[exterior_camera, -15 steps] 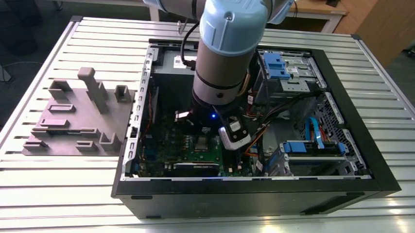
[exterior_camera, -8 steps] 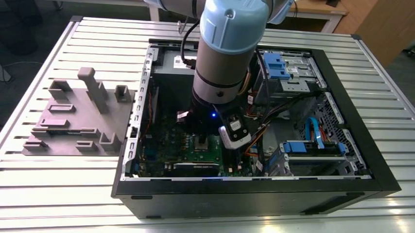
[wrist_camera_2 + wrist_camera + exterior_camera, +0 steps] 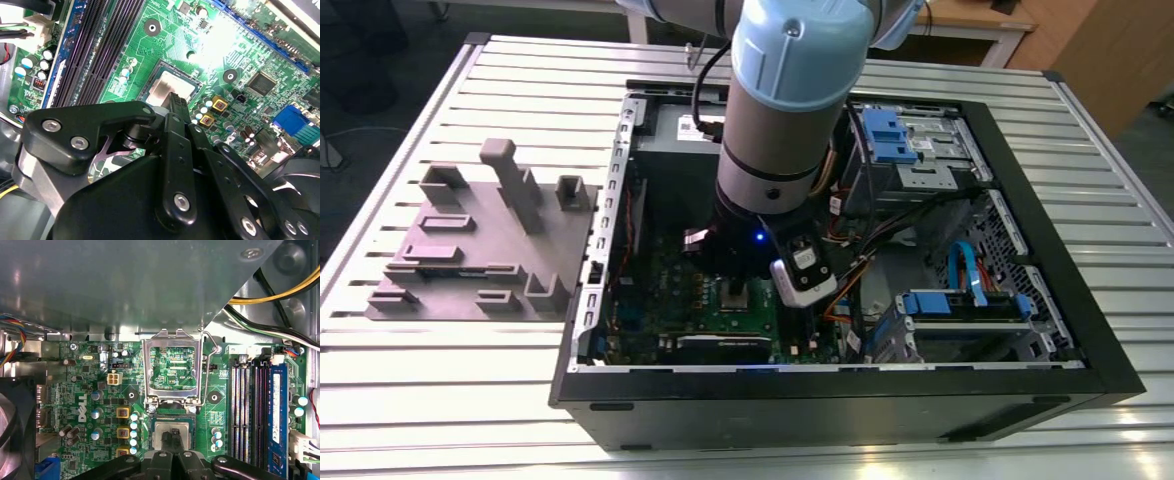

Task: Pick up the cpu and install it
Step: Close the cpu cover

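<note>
- Your black tool [image 3: 172,442] has its fingers pinched narrow over the flat silver cpu [image 3: 172,432], which is seated in the square socket.
- The hinged metal load plate [image 3: 173,367] stands open.

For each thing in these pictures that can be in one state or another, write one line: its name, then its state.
Computer case: side panel off, lying flat on the table.
Socket frame: flipped open, standing upright.
Chip: lying flat in the socket below the frame.
Hand: right over the chip, fingertips close together.
Memory slots: empty except the outermost, which holds a blue stick.
</note>
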Robot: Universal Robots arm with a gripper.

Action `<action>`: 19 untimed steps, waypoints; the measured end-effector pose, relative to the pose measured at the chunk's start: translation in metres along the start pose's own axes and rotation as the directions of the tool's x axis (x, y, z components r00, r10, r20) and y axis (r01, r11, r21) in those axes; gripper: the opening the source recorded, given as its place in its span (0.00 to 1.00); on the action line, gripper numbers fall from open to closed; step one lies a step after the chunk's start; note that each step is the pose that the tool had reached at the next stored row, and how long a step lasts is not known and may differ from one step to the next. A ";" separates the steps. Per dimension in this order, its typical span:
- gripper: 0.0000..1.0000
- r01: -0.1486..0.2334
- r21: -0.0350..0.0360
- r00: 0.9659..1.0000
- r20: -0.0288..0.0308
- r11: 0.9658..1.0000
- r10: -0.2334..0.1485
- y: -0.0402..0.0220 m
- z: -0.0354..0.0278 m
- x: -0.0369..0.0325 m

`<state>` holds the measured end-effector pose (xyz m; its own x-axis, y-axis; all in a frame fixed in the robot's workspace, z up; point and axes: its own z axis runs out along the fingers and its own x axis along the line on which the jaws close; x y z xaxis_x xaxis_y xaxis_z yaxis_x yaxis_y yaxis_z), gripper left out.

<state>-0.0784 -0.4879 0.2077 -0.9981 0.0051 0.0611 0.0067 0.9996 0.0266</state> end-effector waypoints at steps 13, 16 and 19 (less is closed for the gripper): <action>0.11 0.000 0.001 1.000 0.000 1.000 0.000 0.0006 -0.0104 0.0005; 0.11 0.000 0.002 1.000 0.001 1.000 0.000 0.0014 -0.0209 0.0013; 0.11 0.000 0.005 1.000 0.004 1.000 0.000 0.0018 -0.0260 0.0016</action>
<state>-0.0783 -0.4868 0.2338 -0.9984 0.0053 0.0571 0.0065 0.9998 0.0214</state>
